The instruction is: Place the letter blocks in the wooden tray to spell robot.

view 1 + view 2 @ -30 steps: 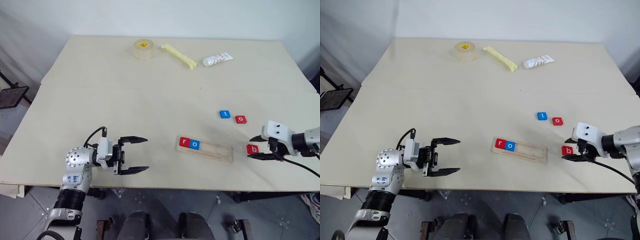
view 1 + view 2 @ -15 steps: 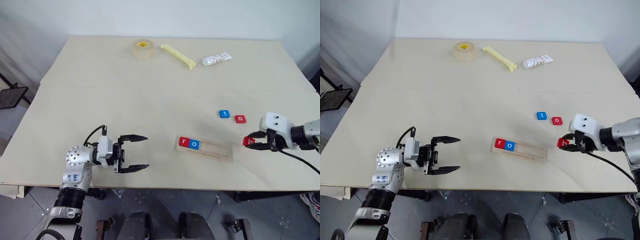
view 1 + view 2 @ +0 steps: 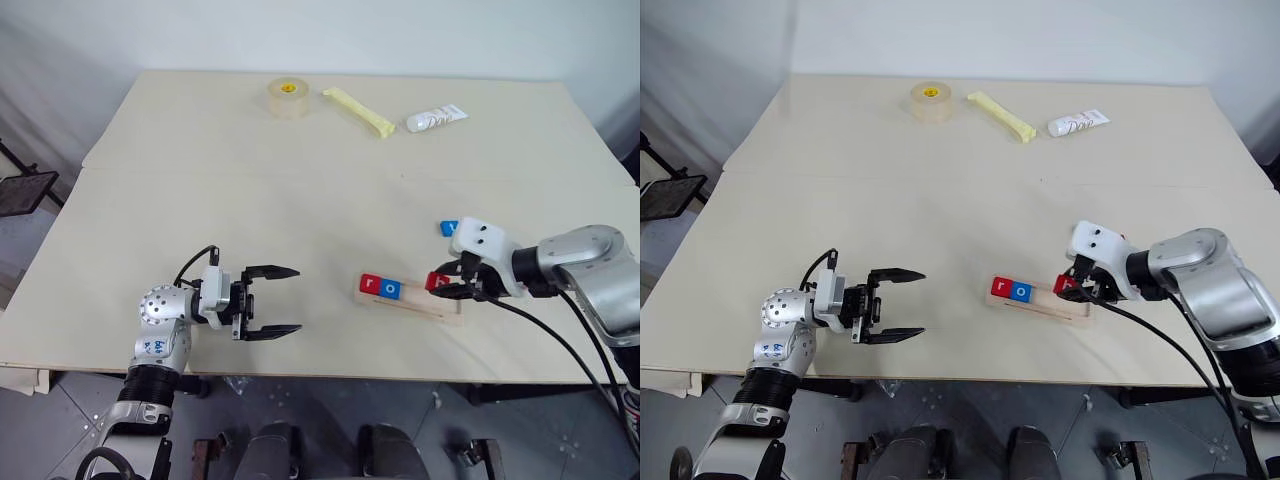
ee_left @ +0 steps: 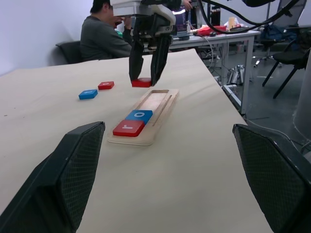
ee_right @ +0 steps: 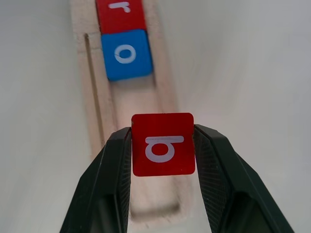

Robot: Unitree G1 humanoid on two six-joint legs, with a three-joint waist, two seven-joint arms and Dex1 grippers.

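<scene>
Silver arms, black fingers (image 3: 270,301), black cables

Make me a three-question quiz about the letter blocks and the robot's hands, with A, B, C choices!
1. Where is the red b block?
A. lying by the tape roll
B. between the right gripper fingers, over the wooden tray
C. in the left gripper

2. How many blocks sit in the tray?
A. two
B. four
C. none

3. What is the left gripper doing?
A. squeezing a block
B. open and empty
C. pushing the tray

Answers:
1 B: the black fingers pinch its sides above the tray's free end.
2 A: the red r block and the blue o block sit side by side.
3 B: its fingers are spread with nothing between them.
</scene>
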